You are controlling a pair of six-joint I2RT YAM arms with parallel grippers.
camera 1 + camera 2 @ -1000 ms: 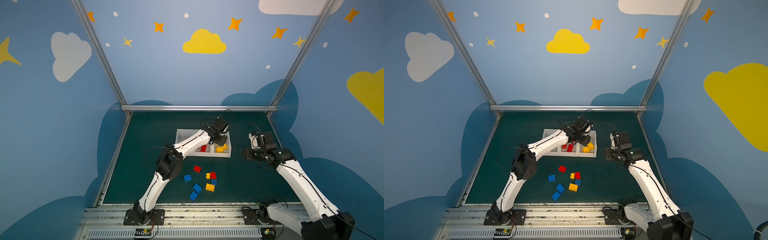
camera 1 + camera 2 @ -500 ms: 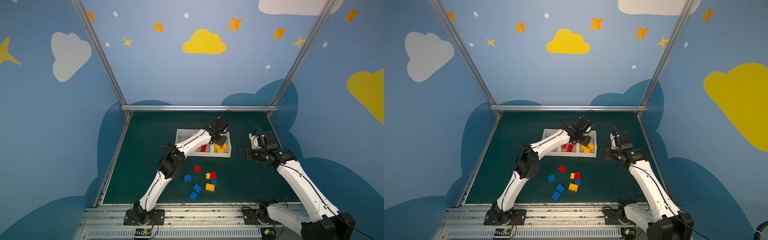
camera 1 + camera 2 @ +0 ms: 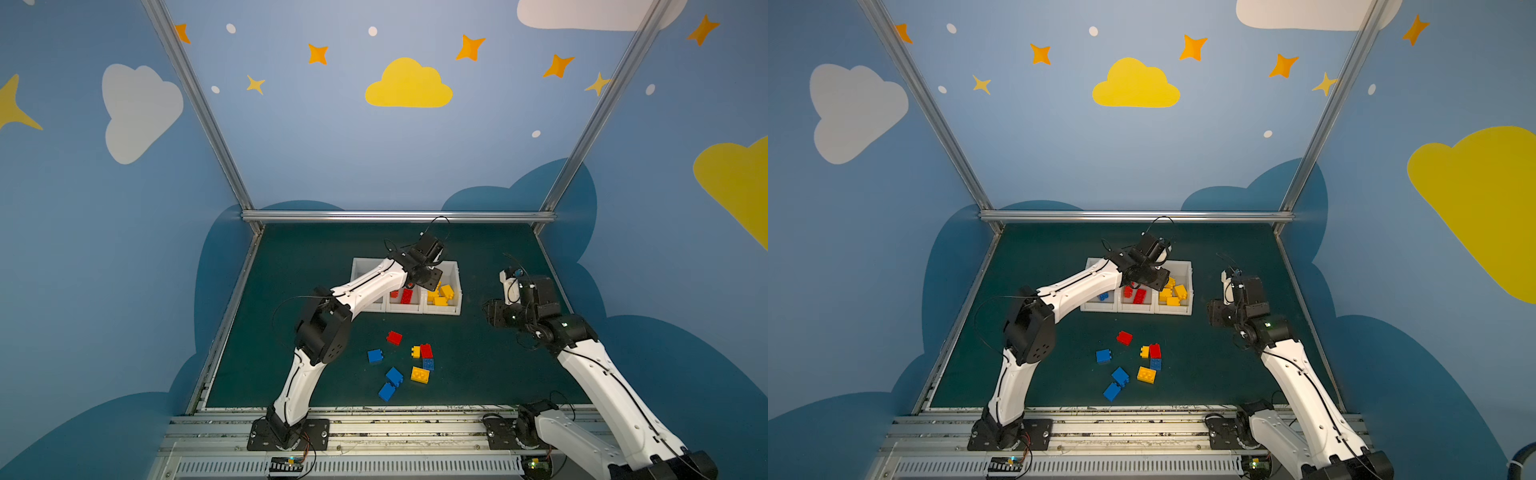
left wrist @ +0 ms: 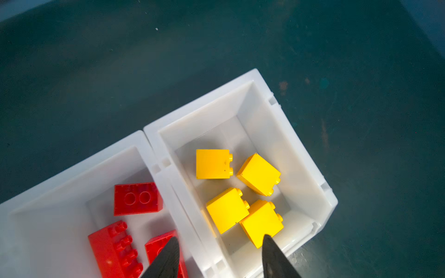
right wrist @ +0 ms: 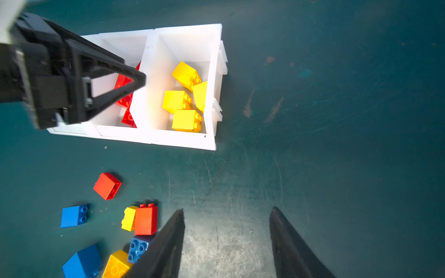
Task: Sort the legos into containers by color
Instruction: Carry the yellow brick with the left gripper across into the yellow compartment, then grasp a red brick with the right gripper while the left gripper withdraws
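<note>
The containers stand as one white row at the far middle of the green mat. The left bin shows one blue brick; the arm hides the rest of this bin. The middle bin holds three red bricks, and the right bin holds at least four yellow bricks.

The left gripper hangs above the wall between the middle bin and the right bin. Its jaws are apart, with nothing between them.

Nearer, eight loose legos lie on the mat. From the left there are a single blue one, a blue pair just beside each other, a single red one, and a small cluster of yellow, red and blue pressed together.

The right gripper is at the right of the row, apart from it, over bare mat. It is released and holds nothing.
</note>
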